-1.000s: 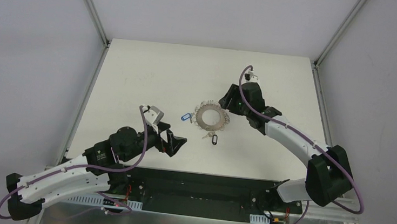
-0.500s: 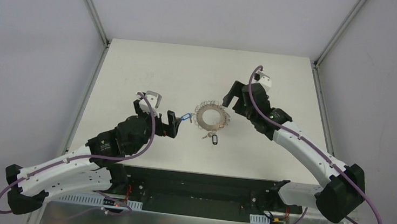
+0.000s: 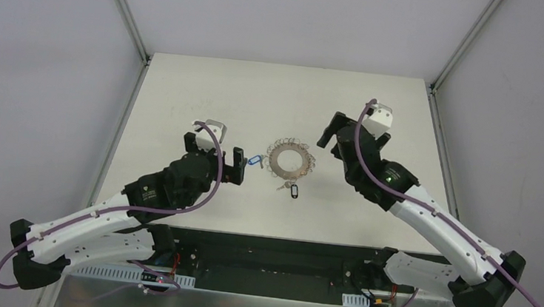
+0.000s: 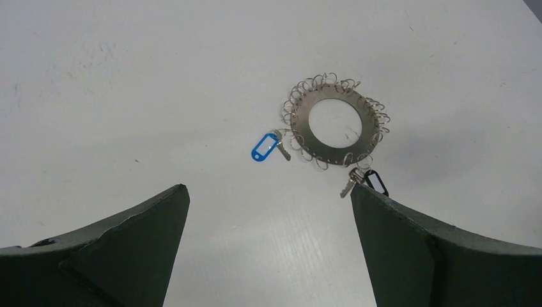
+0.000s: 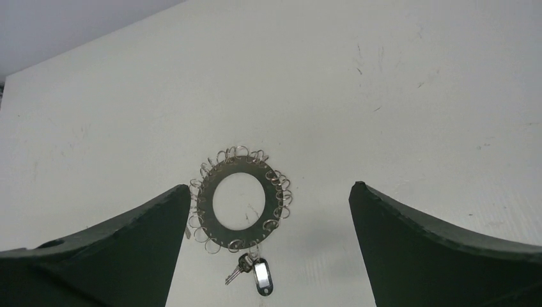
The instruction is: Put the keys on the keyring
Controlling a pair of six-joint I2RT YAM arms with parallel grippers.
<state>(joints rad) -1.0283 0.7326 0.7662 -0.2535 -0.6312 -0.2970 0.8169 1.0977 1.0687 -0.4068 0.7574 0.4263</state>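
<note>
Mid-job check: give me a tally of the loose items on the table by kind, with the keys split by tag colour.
blue-tagged key: 1
black-tagged key: 1
keyring: 1
Total: 3

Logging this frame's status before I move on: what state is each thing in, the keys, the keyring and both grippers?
keyring: flat on the table, ungripped.
blue-tag key: lying at the ring's left fringe; hooked or not, cannot tell.
black-tag key: lying at the ring's near fringe; hooked or not, cannot tell.
left gripper: open, empty.
right gripper: open, empty.
</note>
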